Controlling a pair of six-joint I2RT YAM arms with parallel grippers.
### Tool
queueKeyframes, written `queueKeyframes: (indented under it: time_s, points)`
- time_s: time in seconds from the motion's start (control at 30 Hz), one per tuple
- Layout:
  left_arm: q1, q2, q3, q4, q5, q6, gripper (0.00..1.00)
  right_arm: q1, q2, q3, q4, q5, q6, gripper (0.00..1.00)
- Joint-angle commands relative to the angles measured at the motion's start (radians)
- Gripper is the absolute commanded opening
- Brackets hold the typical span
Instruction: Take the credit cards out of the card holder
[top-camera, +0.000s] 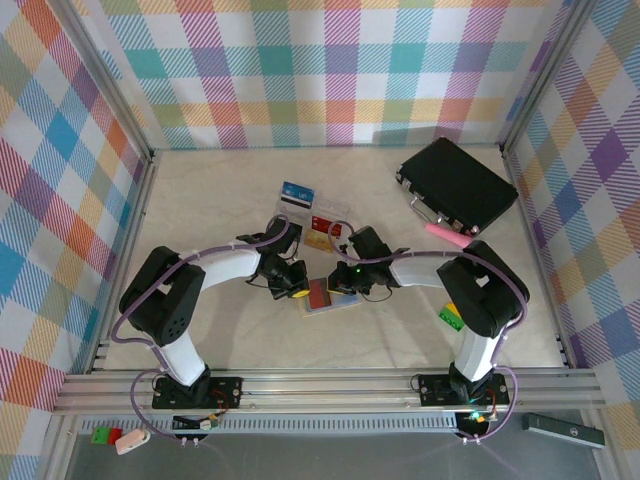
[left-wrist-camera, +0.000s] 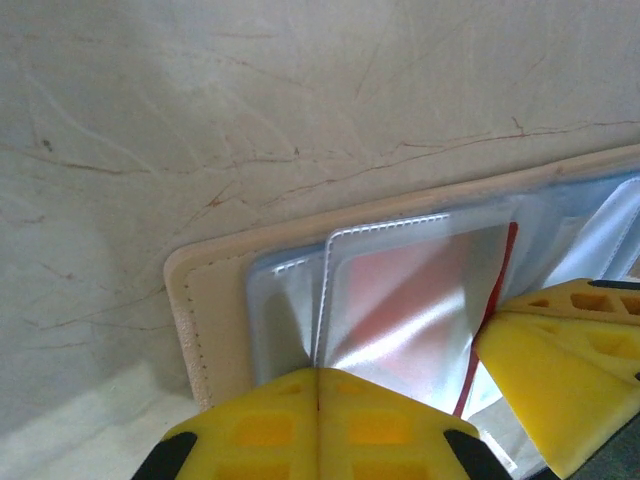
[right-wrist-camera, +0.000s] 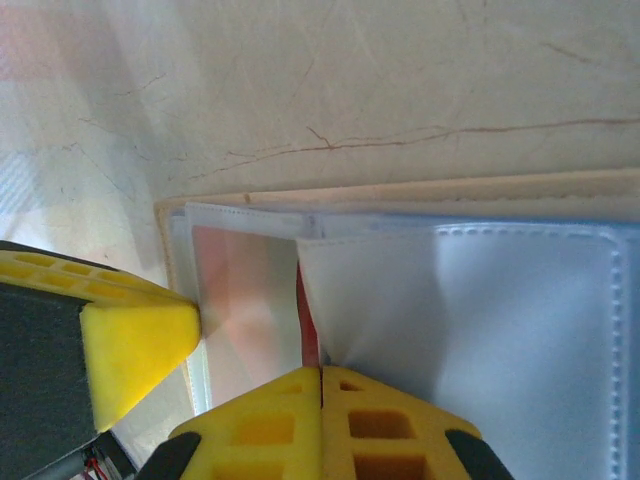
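Observation:
The card holder (top-camera: 330, 297) lies open mid-table, with a cream stitched cover (left-wrist-camera: 205, 320) and frosted clear sleeves (right-wrist-camera: 480, 330). A red credit card (left-wrist-camera: 400, 290) shows pink through one sleeve, and its red edge (right-wrist-camera: 305, 320) runs down to my right jaws. My left gripper (left-wrist-camera: 318, 375) is shut, pinching the puckered edge of a sleeve. My right gripper (right-wrist-camera: 320, 372) is shut on the neighbouring sleeve, which bunches toward its tips. Whether it also holds the card's edge I cannot tell. Both grippers meet over the holder, left (top-camera: 293, 283) and right (top-camera: 345, 275).
A clear tray (top-camera: 320, 225) with red and yellow cards sits behind the holder, with a blue-and-white card (top-camera: 296, 193) beyond it. A black case (top-camera: 457, 185) lies at the back right, with a pink object (top-camera: 445, 234) beside it. Green and yellow blocks (top-camera: 451, 318) sit by the right arm.

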Motion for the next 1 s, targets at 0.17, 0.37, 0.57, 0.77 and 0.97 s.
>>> queueKeyframes:
  time_s: [0.17,0.37,0.57,0.77,0.97]
  points:
    - [-0.012,0.037,-0.005,-0.069,-0.054,0.014,0.09,-0.018,-0.048,-0.039,0.001,0.017,-0.003,0.04]
    - [-0.012,0.037,0.005,-0.073,-0.052,0.018,0.08,-0.020,-0.051,-0.043,0.018,0.002,-0.007,0.04]
    - [-0.012,0.030,0.052,-0.116,-0.068,0.041,0.08,-0.018,-0.063,-0.050,0.037,-0.040,-0.038,0.03]
    - [-0.012,0.050,0.071,-0.115,-0.053,0.053,0.08,-0.018,-0.064,-0.033,0.022,-0.117,-0.096,0.03]
    - [-0.012,0.050,0.069,-0.113,-0.053,0.051,0.09,-0.018,-0.018,0.009,-0.021,-0.120,-0.102,0.03]
